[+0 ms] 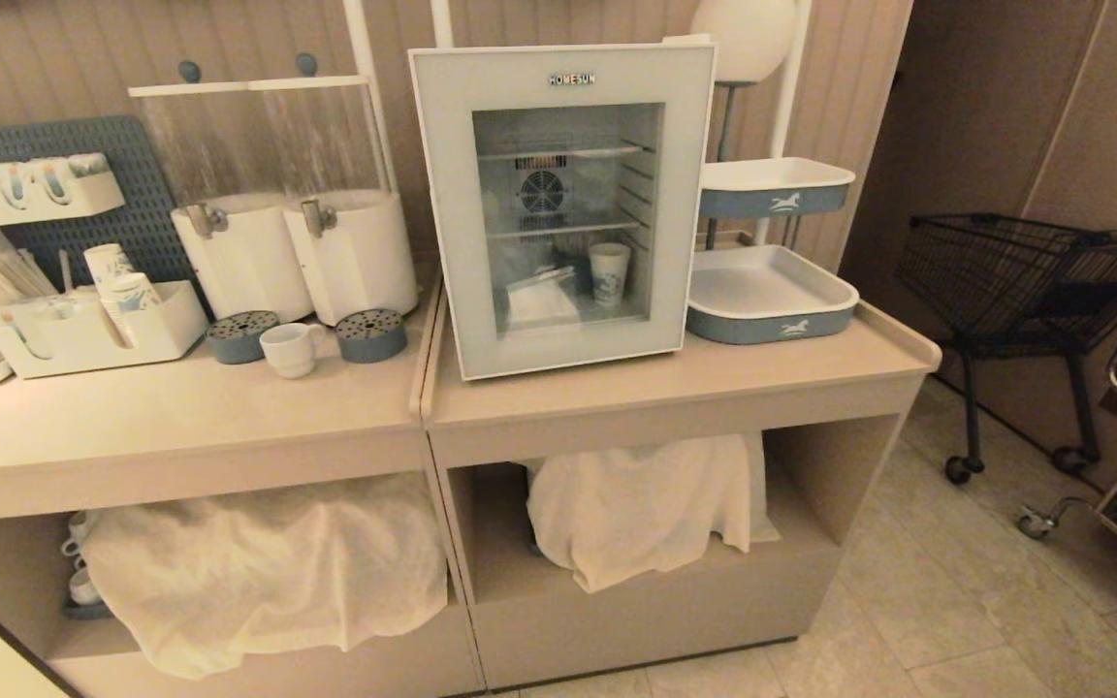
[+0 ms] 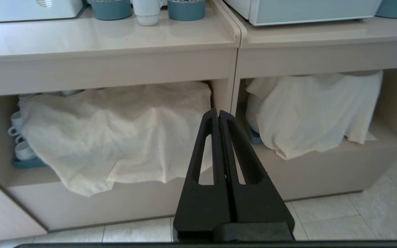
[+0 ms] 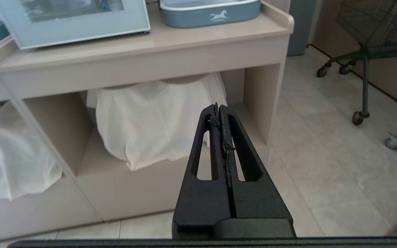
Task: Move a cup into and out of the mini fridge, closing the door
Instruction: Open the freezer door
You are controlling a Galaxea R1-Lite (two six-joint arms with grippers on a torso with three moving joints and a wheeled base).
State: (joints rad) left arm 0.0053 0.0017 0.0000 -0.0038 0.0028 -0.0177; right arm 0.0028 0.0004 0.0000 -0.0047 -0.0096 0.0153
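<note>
A small squat white cup [image 1: 289,348] stands on the left counter between two blue round lids, left of the mini fridge [image 1: 563,204]. The fridge sits on the right counter with its door [image 1: 442,213] shut. Through the glass window a taller blue-printed paper cup [image 1: 609,274] shows on the fridge floor. Neither arm appears in the head view. Low in front of the cabinets, my left gripper [image 2: 218,112] is shut and holds nothing. The white cup's base [image 2: 146,10] shows above it on the counter. My right gripper [image 3: 218,107] is also shut and empty, below the fridge's counter [image 3: 143,44].
Two white drink dispensers [image 1: 297,252] and an organiser with paper cups [image 1: 93,325] stand at the back left. Stacked blue-and-white trays [image 1: 772,296] sit right of the fridge. White cloths [image 1: 646,504] drape the lower shelves. A wire cart [image 1: 1034,291] stands on the tiled floor to the right.
</note>
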